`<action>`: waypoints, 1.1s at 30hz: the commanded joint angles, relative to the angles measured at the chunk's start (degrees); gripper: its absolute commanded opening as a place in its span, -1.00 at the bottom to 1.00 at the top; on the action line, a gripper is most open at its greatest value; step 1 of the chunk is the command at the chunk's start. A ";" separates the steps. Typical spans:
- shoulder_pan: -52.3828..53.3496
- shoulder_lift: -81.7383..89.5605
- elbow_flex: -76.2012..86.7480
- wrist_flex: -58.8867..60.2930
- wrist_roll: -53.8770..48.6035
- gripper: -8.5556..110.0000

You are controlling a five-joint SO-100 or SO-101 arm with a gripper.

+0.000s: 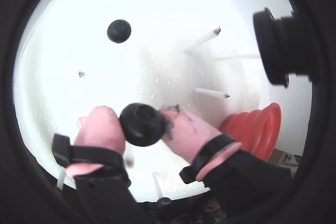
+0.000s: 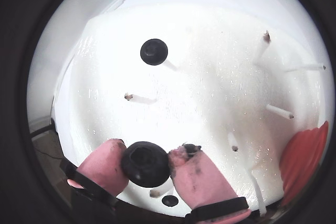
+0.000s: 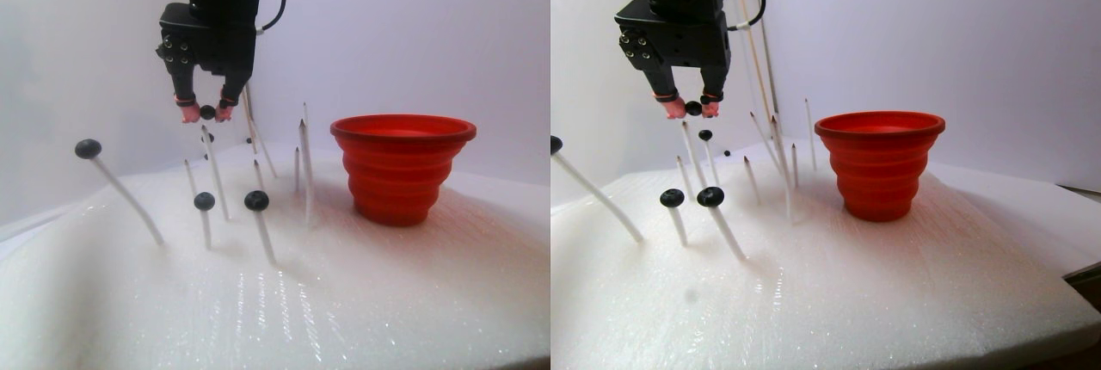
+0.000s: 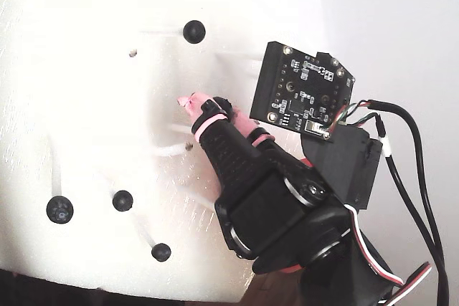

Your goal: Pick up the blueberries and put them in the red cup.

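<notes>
Broadly, foam pad [image 3: 361, 301]: a white sheet is seen filling the lower scene, stuck with thin white sticks [image 3: 305, 172], several of them bare at the tip.
Arm [image 4: 287, 213]: a black body is shown entering the fixed view from 5 o'clock, with a green-black circuit board [image 4: 301, 91] mounted at about 1 o'clock of it.
Red cup [image 3: 402, 166]: it is stood upright on the foam, wide rim upward, at 3 o'clock of the sticks in the stereo pair's left half; only its edge [image 1: 260, 127] is caught at 4 o'clock in a wrist view.
Gripper [image 1: 143, 125]: pink-padded fingers [image 1: 100, 127] are narrowed onto one berry, held raised above the foam and well apart from the cup.
Held blueberry [image 2: 146, 163]: a dark ball is pinched between both pads, seen at 6 o'clock in both wrist views.
Other blueberries [image 3: 256, 200]: three are perched on stick tips at 7 to 9 o'clock of the cup in the stereo pair; another [image 2: 154, 52] is seen at 12 o'clock of the held one.
</notes>
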 commanded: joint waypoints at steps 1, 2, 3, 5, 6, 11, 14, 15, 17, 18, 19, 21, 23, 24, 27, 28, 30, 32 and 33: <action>-0.88 7.82 0.09 0.79 -0.70 -0.63; -0.70 8.35 0.26 1.32 -0.79 -0.63; -0.53 8.79 0.44 1.49 -0.97 -0.63; -0.18 9.67 0.79 2.11 -1.23 -0.63; 0.09 10.28 0.97 2.81 -1.32 -0.63; 1.58 12.74 2.46 4.13 -2.29 -0.63; 2.90 13.97 3.43 4.92 -2.90 -0.63; 3.34 14.50 3.87 5.10 -3.16 -0.64; 4.13 14.85 4.39 5.36 -3.52 -0.64; 4.48 15.12 4.66 5.62 -3.78 -0.64; 4.92 15.47 5.01 5.71 -3.87 -0.64; 5.71 16.17 5.45 6.06 -4.13 -0.64; 6.42 17.14 5.89 6.68 -4.13 -0.64; 6.68 17.67 5.89 7.29 -4.22 -0.64; 7.47 19.07 6.06 8.44 -4.22 -0.64; 7.73 19.51 6.06 9.05 -4.04 -0.64; 8.35 20.48 6.24 10.02 -4.04 -0.64; 8.79 21.45 6.59 10.72 -4.04 -0.64; 9.14 21.80 6.86 11.16 -4.04 -0.64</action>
